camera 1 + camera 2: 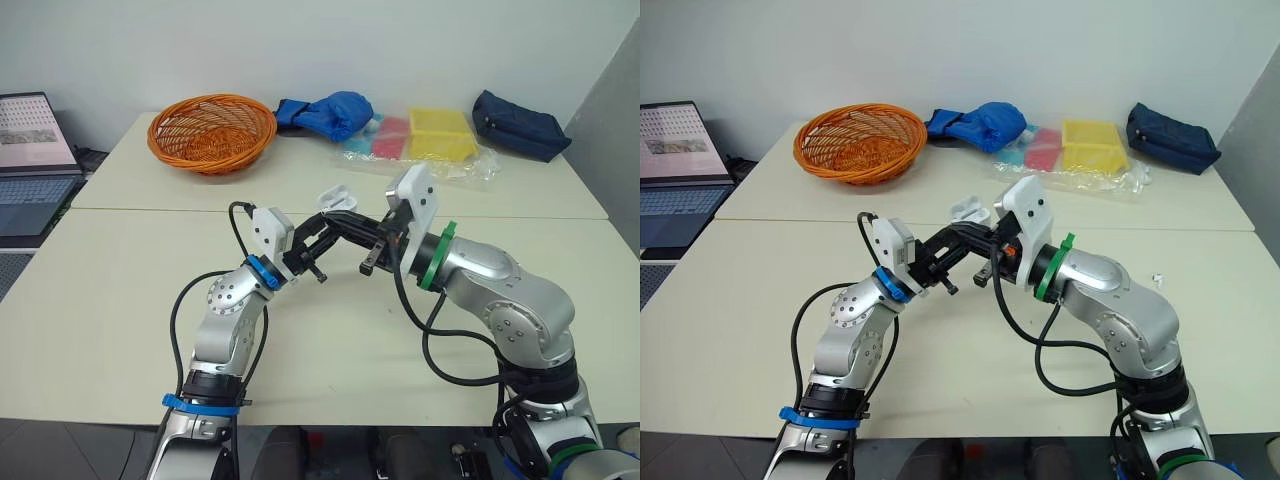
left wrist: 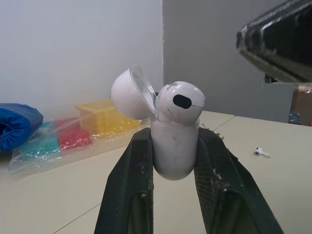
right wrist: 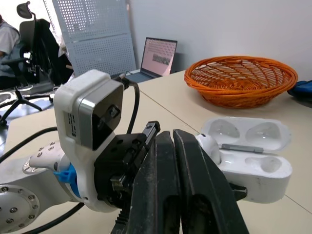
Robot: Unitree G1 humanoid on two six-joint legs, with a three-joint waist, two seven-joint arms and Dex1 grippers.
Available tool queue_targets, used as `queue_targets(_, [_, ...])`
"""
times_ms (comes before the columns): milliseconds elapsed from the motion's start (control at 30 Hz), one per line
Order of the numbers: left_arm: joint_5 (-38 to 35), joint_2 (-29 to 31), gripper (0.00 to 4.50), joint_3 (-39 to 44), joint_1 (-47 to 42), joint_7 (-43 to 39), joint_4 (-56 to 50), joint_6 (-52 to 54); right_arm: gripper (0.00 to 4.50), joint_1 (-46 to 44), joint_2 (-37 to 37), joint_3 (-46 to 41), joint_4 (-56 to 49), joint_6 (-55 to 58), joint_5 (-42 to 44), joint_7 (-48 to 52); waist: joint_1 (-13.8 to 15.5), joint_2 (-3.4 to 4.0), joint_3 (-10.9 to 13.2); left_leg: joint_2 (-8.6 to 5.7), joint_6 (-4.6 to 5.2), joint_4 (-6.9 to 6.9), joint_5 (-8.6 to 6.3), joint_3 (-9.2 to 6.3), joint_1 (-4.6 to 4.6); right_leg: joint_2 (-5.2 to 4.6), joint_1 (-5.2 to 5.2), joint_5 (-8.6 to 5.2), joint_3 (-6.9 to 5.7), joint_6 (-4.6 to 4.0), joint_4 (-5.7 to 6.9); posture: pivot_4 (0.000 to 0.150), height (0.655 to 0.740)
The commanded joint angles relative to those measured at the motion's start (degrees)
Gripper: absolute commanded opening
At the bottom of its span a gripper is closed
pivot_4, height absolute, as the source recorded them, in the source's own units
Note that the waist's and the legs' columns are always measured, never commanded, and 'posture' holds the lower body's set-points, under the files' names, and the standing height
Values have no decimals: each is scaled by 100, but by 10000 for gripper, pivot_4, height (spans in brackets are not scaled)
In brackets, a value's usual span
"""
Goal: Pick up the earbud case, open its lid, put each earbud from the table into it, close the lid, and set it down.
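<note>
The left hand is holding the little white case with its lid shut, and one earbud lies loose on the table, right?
Not quite: the lid is open, as the left wrist view shows. The left gripper does hold the earbud case, and one loose earbud lies on the table.

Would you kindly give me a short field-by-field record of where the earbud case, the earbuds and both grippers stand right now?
earbud case: clamped in the left gripper, clear of the table
lid: open
seated earbud: in the case; other slot empty
loose earbud: on the table, to the robot's right
right gripper: shut, tips beside the open case
likely next: fetch the loose earbud
</note>
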Motion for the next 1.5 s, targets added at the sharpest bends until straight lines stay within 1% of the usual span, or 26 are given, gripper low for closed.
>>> queue_targets(33, [-65,37,7474,-21,-105,-27,-225,-44,540,-47,112,43,-90,-89,-27,-27,0,0,0,0,0,0,0,-1,0,0,0,0,-1,0,0,1500,7400])
queue_targets(233, [-55,33,7474,-50,-85,-13,-279,-32,540,-107,101,252,87,-125,-351,-20,-1,0,0,1,0,0,0,-1,0,0,0,0,-1,0,-1,1500,7400])
queue_targets(400, [-66,46,7474,-42,-72,-7,-308,-20,540,-121,123,211,201,-169,-544,-41,0,0,0,0,0,-1,0,-1,0,0,0,0,-1,0,-1,1500,7400])
queue_targets(667, [-69,55,7474,-26,-108,-15,-248,-40,540,-140,153,-25,226,-139,-565,-35,0,0,0,0,0,-2,0,-1,0,0,-1,0,-1,0,-1,1500,7400])
queue_targets(1033, [-64,32,7474,-36,-133,-10,-210,-67,540,-112,88,-13,181,-104,-568,70,0,0,0,1,0,-2,0,-1,-1,0,-1,0,-2,0,-1,1500,7400])
queue_targets(1200, [-67,52,7474,-24,-127,-16,-216,-60,540,-60,87,-62,42,-64,-415,152,0,0,0,1,0,-2,0,-1,-1,0,-1,0,-1,0,-2,1500,7400])
queue_targets(1300, [-80,89,7474,6,-120,-36,-204,-51,540,132,75,-535,-289,-22,75,235,0,0,0,2,0,-3,0,-2,-2,0,-1,0,-2,0,-3,1500,7400])
queue_targets(1367, [-82,117,7474,24,-118,-49,-188,-54,540,341,-149,-965,-519,114,363,251,11,0,0,4,0,-4,0,-6,-5,-1,-1,-1,-3,0,-6,1500,7400])
queue_targets(1400, [-95,130,7474,36,-112,-63,-183,-52,3060,464,-315,-1200,-632,172,529,306,21,0,0,6,0,-3,0,-8,-9,-4,-1,-1,-5,0,-8,1500,7400])
queue_targets(1433, [-99,154,7474,42,-96,-91,-176,-58,4301,610,-547,-1449,-735,261,706,396,21,-1,0,4,0,-2,0,-9,-12,-9,-1,0,-8,1,-11,1500,7400])
queue_targets(1500, [-119,202,7474,45,-58,-161,-172,-69,10121,903,-1046,-1925,-880,441,1045,576,31,-1,0,-3,0,-2,0,-8,-15,-17,0,0,-7,2,-15,1500,7400])
